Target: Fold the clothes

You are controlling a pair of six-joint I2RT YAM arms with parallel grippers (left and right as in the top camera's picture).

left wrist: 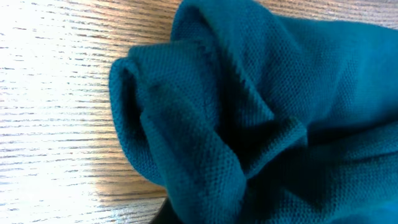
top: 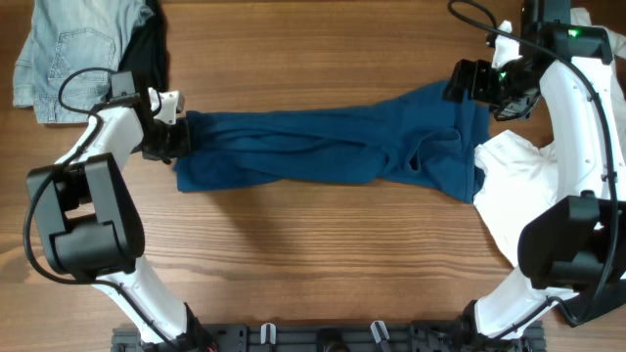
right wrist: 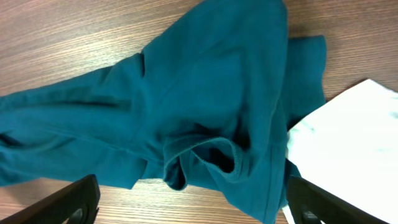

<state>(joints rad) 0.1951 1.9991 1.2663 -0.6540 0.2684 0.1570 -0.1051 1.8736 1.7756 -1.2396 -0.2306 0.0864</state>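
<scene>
Left gripper (top: 179, 137) clenches one end of the crumpled dark blue T-shirt (top: 323, 147) on a wooden table (top: 313, 254) while right gripper (right wrist: 198, 200) hovers, spread wide.

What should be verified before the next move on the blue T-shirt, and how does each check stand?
1. Grip of left hand on blue T-shirt: ok; fingers shut on its left end.
2. The right hand free: ok; open, holding nothing, above the shirt.
3. Shirt lying flat: not ok; bunched and twisted lengthwise.
4. Shirt clear of white shirt: not ok; its right end overlaps it.
5. The denim piece and black garment out of the way: ok; both lie apart at the far left corner.
</scene>
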